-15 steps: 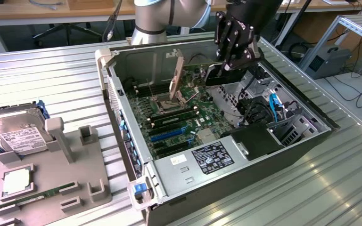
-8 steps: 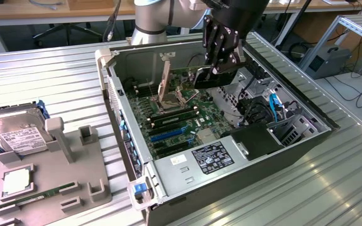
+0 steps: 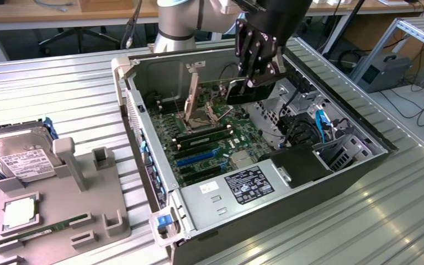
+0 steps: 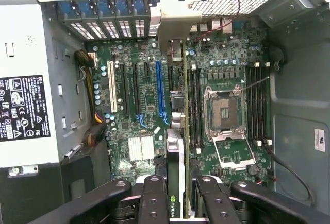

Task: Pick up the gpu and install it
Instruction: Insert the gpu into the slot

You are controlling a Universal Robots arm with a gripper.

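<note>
Exterior view: the gripper clamps the gpu between its jaws, on edge, above the motherboard at mid-case. Wrist view: gpu sits between blue slot and socket.

Silver-grey arm, black jaws, round screw heads

The exterior view stands back from the bench and looks down at a slant from high up, so the whole open computer case fits in it. The wrist view sits just behind the tool, close in, facing the motherboard nearly head-on. Both views share the case's inside — the motherboard, CPU socket and power-supply label.
</note>
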